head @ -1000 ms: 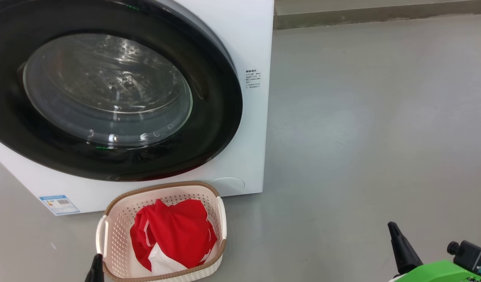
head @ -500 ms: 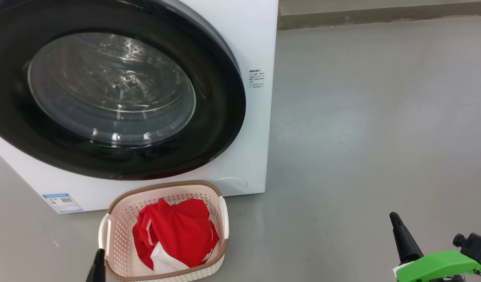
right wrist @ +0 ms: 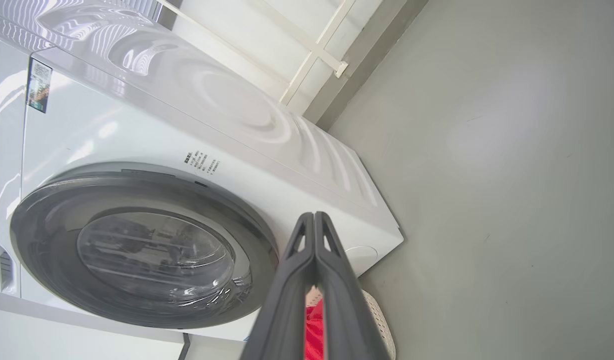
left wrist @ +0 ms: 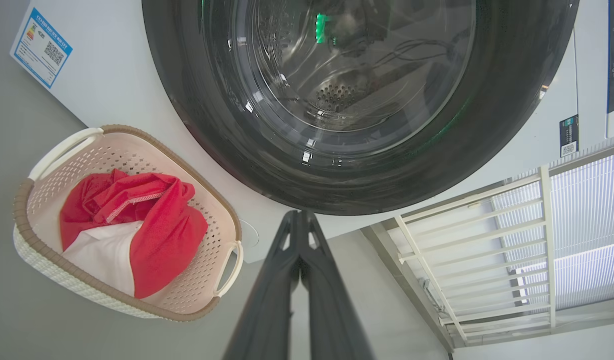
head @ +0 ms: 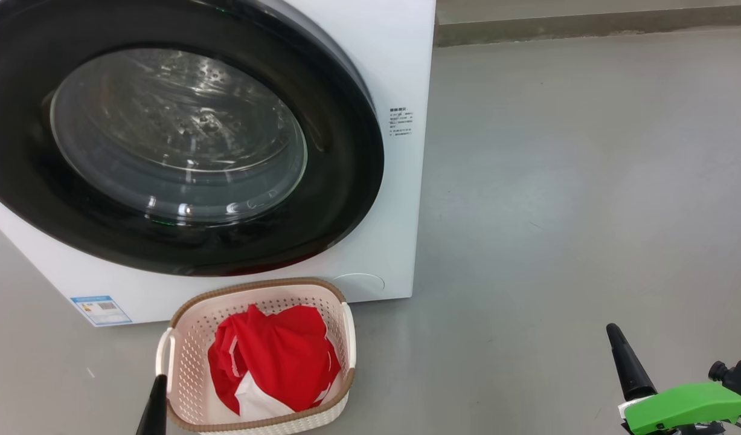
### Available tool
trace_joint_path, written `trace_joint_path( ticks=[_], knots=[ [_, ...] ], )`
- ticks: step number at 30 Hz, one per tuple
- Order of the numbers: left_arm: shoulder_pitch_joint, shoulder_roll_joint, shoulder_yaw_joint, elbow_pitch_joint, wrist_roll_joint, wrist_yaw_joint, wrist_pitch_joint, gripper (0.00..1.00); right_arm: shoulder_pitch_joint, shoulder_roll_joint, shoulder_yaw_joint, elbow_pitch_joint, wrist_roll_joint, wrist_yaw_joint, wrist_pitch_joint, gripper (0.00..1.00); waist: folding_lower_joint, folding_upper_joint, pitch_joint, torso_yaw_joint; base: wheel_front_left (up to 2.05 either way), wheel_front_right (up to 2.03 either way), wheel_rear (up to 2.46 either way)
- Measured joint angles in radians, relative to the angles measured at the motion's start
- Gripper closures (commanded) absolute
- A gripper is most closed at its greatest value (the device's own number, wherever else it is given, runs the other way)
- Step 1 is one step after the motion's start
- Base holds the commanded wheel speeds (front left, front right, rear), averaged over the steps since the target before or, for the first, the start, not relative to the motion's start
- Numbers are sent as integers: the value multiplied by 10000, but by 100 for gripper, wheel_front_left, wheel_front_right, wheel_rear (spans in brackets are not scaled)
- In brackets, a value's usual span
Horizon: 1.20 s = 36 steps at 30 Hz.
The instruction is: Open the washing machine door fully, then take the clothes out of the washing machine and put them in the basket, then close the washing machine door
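On the grey floor (head: 557,211), the washing machine (head: 400,72) is seen with the washing machine door (head: 346,181) lying closed against its front; the basket (head: 188,331) is set just before it, below the door; the clothes (head: 279,356) are bundled inside the basket; on the left gripper (left wrist: 300,214) and the right gripper (right wrist: 314,215), the fingers are pressed together, apart from all items.

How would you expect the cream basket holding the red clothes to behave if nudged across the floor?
The basket is probably light: thin perforated plastic holding only soft clothes. Low and wide on the smooth floor, it would likely slide rather than tip. Lifted by one side handle, it might tilt, letting the floppy fabric slump.
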State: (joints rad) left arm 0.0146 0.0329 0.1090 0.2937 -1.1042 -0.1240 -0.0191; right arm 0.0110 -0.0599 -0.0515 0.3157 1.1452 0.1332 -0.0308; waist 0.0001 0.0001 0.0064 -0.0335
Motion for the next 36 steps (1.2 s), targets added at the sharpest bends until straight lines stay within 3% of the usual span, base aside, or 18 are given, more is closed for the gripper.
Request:
trace_joint_path(
  ticks=[36],
  knots=[
    [-622, 15, -165, -169, -3770, 0, 984, 100, -552, 69, -539, -282, 3542, -17, 993, 100, 0, 0, -25, 259, 0, 0, 0]
  ],
)
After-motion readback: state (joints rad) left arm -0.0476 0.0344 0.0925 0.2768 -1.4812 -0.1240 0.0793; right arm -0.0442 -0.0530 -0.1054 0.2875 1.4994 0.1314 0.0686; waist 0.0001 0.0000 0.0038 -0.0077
